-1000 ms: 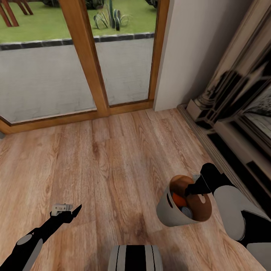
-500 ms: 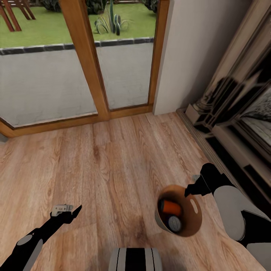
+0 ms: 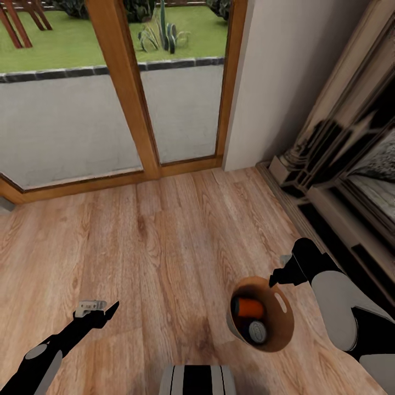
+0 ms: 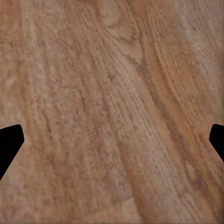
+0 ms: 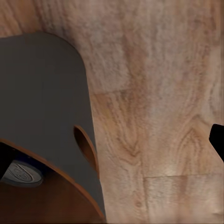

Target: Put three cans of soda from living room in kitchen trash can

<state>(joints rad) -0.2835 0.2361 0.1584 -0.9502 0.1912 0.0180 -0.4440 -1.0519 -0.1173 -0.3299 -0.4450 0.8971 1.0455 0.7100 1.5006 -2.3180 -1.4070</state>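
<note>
Right gripper [image 3: 276, 277] sits at the rim of the tash can [image 3: 237, 325], on the side nearest the fireplace surround [image 3: 329, 164]. Fingers are spread wide open at the rim edge; the spot is tiny and dark in the head view, but the bin is not gripped. In the right wrist view the tash can [image 5: 42, 102] shows its grey outer wall, brown inside and an oval handle hole; one dark fingertip [image 5: 218, 140] shows at the frame edge, apart from the bin wall there.

The bin is tilted, its mouth facing up toward the head camera, on the wood plank floor [image 3: 164, 236]. Inside lie an orange can [image 3: 248, 308] and, just beside it, a second can [image 3: 257, 331] showing its grey top; its body colour can't be made out. That grey top [image 5: 18, 172] also shows in the right wrist view.

Left gripper [image 3: 99, 309] is low, well apart from the bin, holding nothing. Left wrist view: two black fingertips [image 4: 9, 140] spread wide at opposite edges, bare floor [image 4: 112, 102] between them.

Glass doors [image 3: 109, 88] with wooden frames ahead, lawn beyond.
</note>
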